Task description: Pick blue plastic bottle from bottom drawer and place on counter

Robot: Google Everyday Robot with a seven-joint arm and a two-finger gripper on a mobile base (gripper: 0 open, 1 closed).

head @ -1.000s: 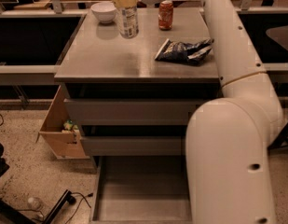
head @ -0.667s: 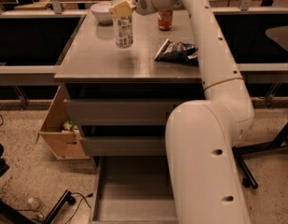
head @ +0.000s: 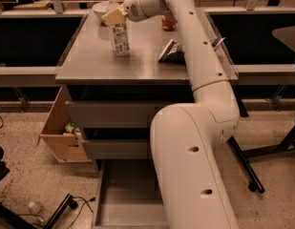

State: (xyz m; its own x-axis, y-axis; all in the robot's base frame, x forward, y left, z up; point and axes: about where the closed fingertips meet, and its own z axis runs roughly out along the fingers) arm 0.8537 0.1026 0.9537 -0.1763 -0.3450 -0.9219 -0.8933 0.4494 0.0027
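The blue plastic bottle (head: 120,34), clear with a white cap and a pale label, stands upright with its base at the counter (head: 137,66), left of centre. My gripper (head: 114,17) reaches in from the right and its yellowish fingers are opening around the bottle's upper body. The bottom drawer (head: 132,199) is pulled open below the cabinet, and the part of its tray that shows holds nothing. My white arm crosses the right half of the view and hides part of the drawer and cabinet.
A red soda can (head: 168,22) and a white bowl (head: 99,8) stand at the back of the counter. A dark snack bag (head: 171,52) lies near the arm. An open cardboard box (head: 61,132) leans against the cabinet's left side. Cables lie on the floor at bottom left.
The gripper has carried the bottle from the back of the counter towards the front and left. The arm has swung along with it.
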